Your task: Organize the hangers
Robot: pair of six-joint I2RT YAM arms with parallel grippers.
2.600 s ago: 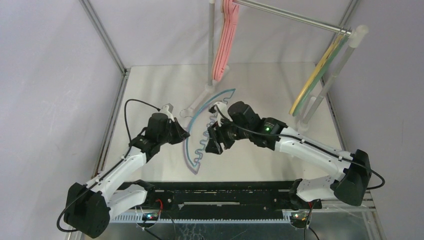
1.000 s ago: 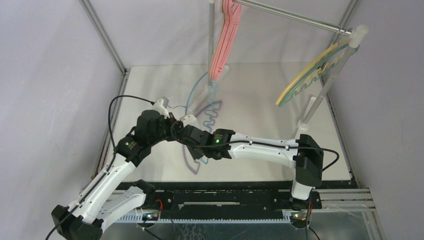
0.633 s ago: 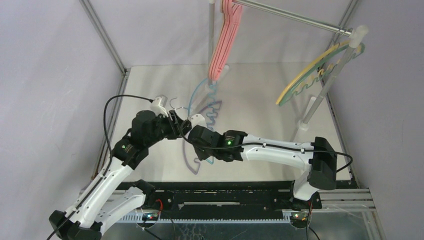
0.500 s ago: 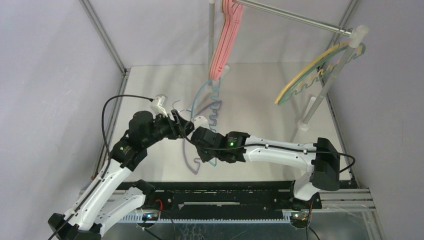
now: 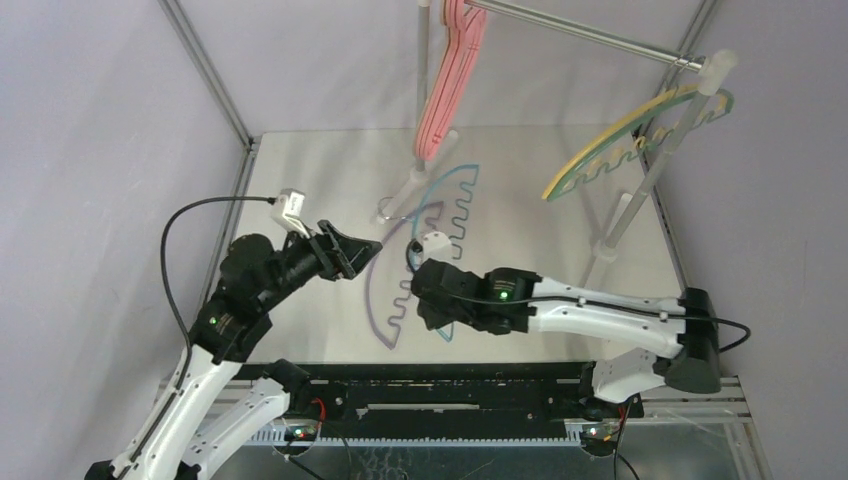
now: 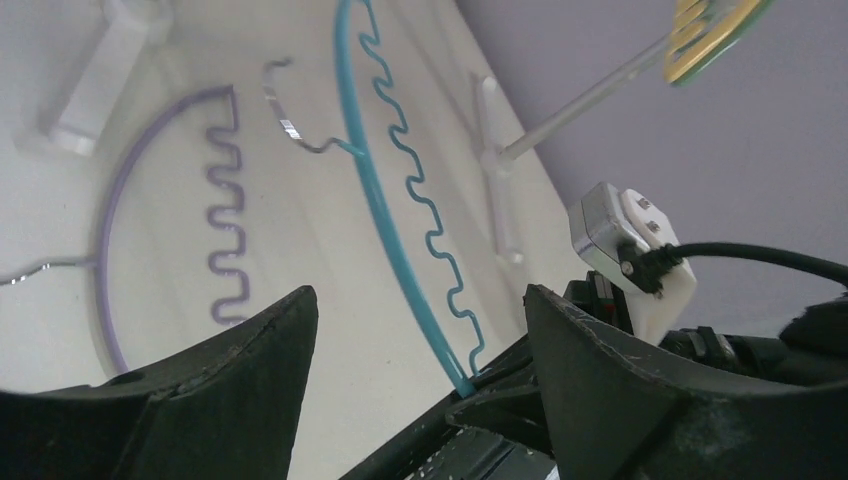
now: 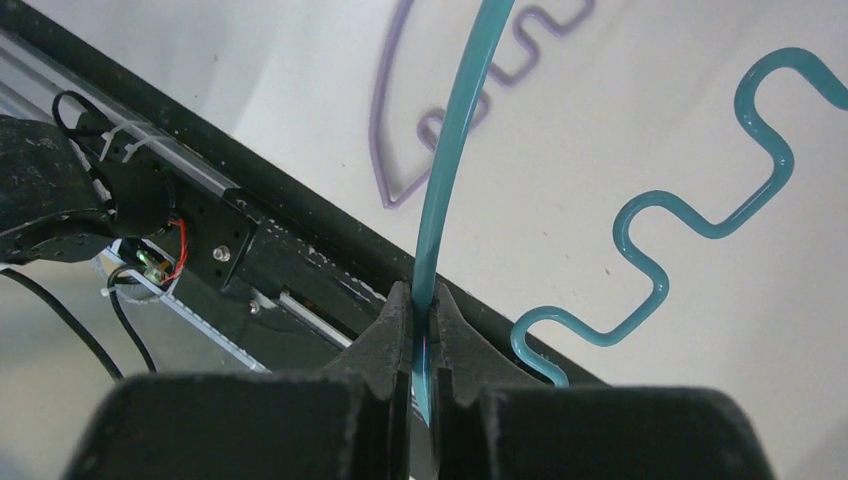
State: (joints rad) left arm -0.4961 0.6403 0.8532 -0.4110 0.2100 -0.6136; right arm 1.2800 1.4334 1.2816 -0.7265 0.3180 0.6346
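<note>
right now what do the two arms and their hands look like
Both arms are white links with black joint housings, each showing a green light. A black cable loops from the left arm to a white camera block at its wrist; the right arm carries the same block. The left hand and right hand each have two black wedge-shaped fingers.

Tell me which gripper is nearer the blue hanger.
Right. The right gripper is clamped on the blue hanger; the left gripper stands open, apart from it.
</note>
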